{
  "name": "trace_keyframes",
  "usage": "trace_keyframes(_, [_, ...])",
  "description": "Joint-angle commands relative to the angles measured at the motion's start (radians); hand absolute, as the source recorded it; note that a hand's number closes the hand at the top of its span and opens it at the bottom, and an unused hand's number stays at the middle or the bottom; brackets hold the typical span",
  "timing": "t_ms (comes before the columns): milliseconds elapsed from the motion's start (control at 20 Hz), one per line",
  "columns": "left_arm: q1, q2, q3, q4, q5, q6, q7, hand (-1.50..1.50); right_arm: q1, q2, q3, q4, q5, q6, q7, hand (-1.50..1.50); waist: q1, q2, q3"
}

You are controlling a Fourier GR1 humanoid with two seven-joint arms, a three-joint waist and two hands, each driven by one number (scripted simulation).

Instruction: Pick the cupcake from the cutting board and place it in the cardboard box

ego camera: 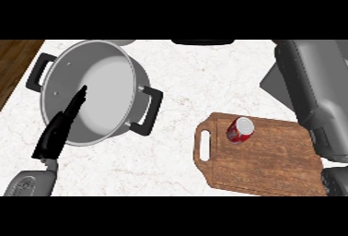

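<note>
Left hand [60,126]: black, fingers straight and relaxed, holding nothing – overlapping pot rim.
Pot: big grey two-handled steel pot [95,90], beneath fingertips.
Board: brown wooden cutting board [272,163], far right of hand.
Cupcake: red-wrapped cupcake [240,130] – on board, upper left part.
Right hand: no fingers visible, cannot tell.

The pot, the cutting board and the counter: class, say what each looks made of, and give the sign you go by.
Pot: apparently metal, smooth satin grey with soft sheen, black handles. Cutting board: wood, judging by its reddish-brown grain, matte, with a cut-out handle slot. Counter: looks like pale stone, perhaps marble, with faint veining.
</note>
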Motion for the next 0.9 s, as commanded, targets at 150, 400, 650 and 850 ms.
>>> trace_keyframes(150, [0.0, -0.004, 0.03, 0.084, 0.019, -0.022, -0.023, 0.0, -0.011, -0.088, -0.043, -0.047, -0.004, 0.023, 0.058, 1.5, -0.015, 0.006, -0.013])
trace_keyframes(400, [-0.01, -0.048, 0.002, 0.09, -0.019, 0.013, -0.023, 0.0, 0.123, -0.183, -0.099, -0.063, -0.058, 0.015, -0.031, 1.5, -0.027, 0.006, -0.013])
trace_keyframes(650, [-0.022, -0.044, 0.014, 0.08, -0.012, -0.004, -0.009, 0.0, 0.183, -0.247, -0.145, 0.007, -0.093, -0.019, -0.09, 1.5, -0.015, 0.012, -0.012])
trace_keyframes(850, [0.01, -0.023, 0.026, 0.041, -0.006, -0.021, -0.01, 0.0, 0.191, -0.248, -0.272, 0.019, -0.235, 0.069, -0.091, 1.5, -0.017, 0.008, -0.012])
